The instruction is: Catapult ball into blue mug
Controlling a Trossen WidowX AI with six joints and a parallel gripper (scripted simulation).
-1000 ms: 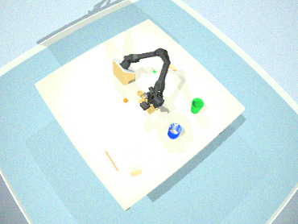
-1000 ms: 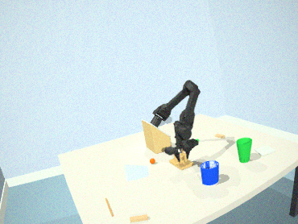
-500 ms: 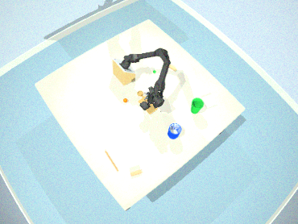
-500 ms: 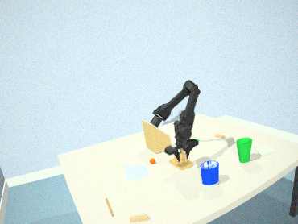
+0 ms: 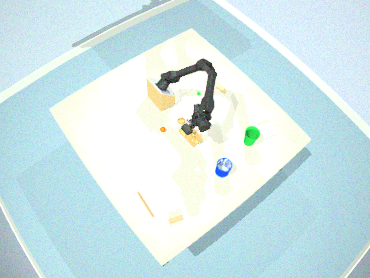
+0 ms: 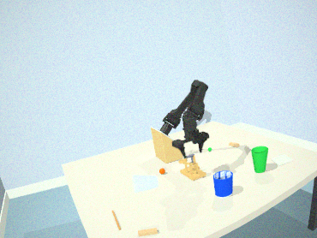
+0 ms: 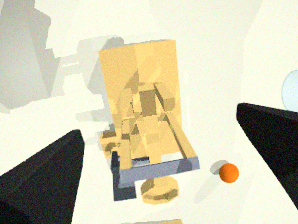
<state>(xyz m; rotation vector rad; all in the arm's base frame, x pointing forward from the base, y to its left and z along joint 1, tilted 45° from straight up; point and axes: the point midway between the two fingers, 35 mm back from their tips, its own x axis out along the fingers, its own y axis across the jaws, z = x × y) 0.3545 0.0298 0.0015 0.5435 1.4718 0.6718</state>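
Observation:
The wooden catapult (image 5: 190, 138) (image 6: 194, 173) (image 7: 139, 65) stands on the table, with a grey crossbar (image 7: 160, 171) and a round wooden piece (image 7: 159, 192) at its near end in the wrist view. My gripper (image 5: 194, 129) (image 6: 193, 154) (image 7: 162, 123) is wide open above the catapult, one finger on each side of it, with nothing held. The orange ball (image 5: 163, 129) (image 6: 162, 171) (image 7: 229, 173) lies on the table beside the catapult, outside it. The blue mug (image 5: 223, 168) (image 6: 223, 185) stands upright on the far side of the catapult from the arm's base.
A green cup (image 5: 251, 136) (image 6: 260, 159) stands beyond the blue mug. A wooden panel (image 5: 160, 97) (image 6: 166, 147) stands by the arm's base. A small green ball (image 5: 199, 93) (image 6: 210, 149), a thin stick (image 5: 146, 204) (image 6: 116, 220) and a block (image 5: 176, 219) (image 6: 148, 232) lie on the table.

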